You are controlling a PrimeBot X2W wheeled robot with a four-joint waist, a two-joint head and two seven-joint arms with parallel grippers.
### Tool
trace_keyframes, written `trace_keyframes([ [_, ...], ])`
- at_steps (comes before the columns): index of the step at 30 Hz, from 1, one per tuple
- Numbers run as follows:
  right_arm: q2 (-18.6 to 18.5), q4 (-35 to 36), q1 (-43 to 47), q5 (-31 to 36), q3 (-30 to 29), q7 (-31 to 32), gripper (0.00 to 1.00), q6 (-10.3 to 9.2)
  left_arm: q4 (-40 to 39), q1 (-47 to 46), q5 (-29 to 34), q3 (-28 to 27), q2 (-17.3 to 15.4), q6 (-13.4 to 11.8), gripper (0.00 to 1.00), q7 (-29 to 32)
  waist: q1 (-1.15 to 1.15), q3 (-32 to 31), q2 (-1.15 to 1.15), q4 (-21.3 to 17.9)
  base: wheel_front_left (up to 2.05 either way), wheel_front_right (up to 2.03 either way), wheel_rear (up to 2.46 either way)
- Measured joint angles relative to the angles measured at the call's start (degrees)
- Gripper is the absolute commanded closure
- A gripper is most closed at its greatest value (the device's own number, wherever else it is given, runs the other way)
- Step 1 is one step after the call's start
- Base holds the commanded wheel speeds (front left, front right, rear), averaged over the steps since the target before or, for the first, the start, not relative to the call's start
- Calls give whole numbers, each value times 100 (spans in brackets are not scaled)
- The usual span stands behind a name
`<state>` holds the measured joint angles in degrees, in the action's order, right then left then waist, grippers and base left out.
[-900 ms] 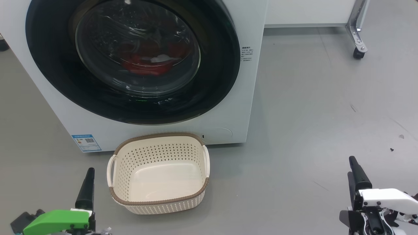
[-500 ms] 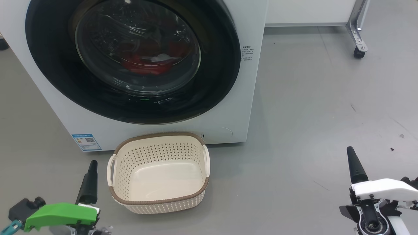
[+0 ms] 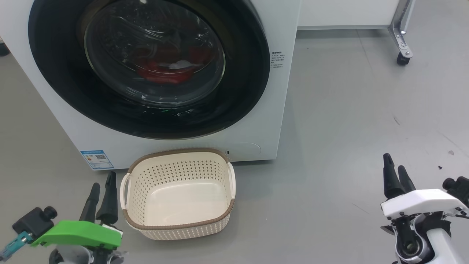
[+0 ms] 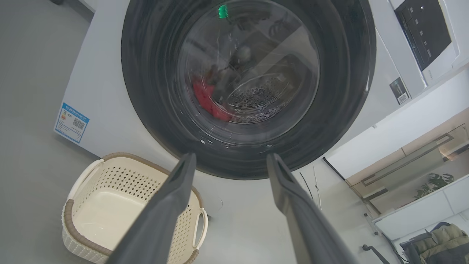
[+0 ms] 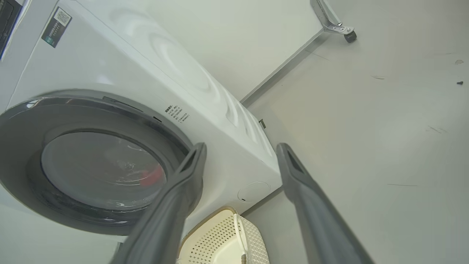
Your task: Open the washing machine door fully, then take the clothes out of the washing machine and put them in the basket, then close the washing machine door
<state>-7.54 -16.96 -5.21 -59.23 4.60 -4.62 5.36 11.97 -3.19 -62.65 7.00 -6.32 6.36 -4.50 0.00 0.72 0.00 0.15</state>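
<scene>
The washing machine door (image 3: 152, 44) is sitting shut, flat against the front of the washing machine (image 3: 278, 110), and the red clothes (image 3: 163, 73) are lying low inside, showing through the glass. The basket (image 3: 176, 151) is waiting on the floor (image 3: 348, 128) right below the door, just beside the washer's front. The left gripper (image 3: 102, 182) is hanging low, close to the basket's left handle, with its two fingers spread apart and holding nothing. The right gripper (image 3: 394, 163) is hovering well off to the right, also spread apart and holding nothing. Some things could be going wrong from here, I think. The door's black rim is looking shiny and smooth, so the fingers may be slipping off it when pulling. The left gripper is sitting so near the basket that lifting it could be bumping the basket and pushing it away. The basket is looking small next to the washer, so clothes may be dropping past it onto the floor. The door is facing out toward the robot, tipped a little upward. It is round, so it is not having a long side. The basket is pointing its open top up, and its longer side seems to be running along the washer's front, though it is looking nearly square.
</scene>
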Motion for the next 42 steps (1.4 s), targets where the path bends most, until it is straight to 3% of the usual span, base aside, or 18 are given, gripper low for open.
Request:
trace_keyframes([
  [16,-107,-52,-26,1728,643,-331,0,-310,-175,-40,2182,522,-230,-363,0,-344,0,-13,0,-4,0,0,0],
  [42,-96,-280,-134,3601,1184,-840,0,-594,52,-36,3987,916,-143,-898,0,-876,0,-3,0,-35,0,0,0],
])
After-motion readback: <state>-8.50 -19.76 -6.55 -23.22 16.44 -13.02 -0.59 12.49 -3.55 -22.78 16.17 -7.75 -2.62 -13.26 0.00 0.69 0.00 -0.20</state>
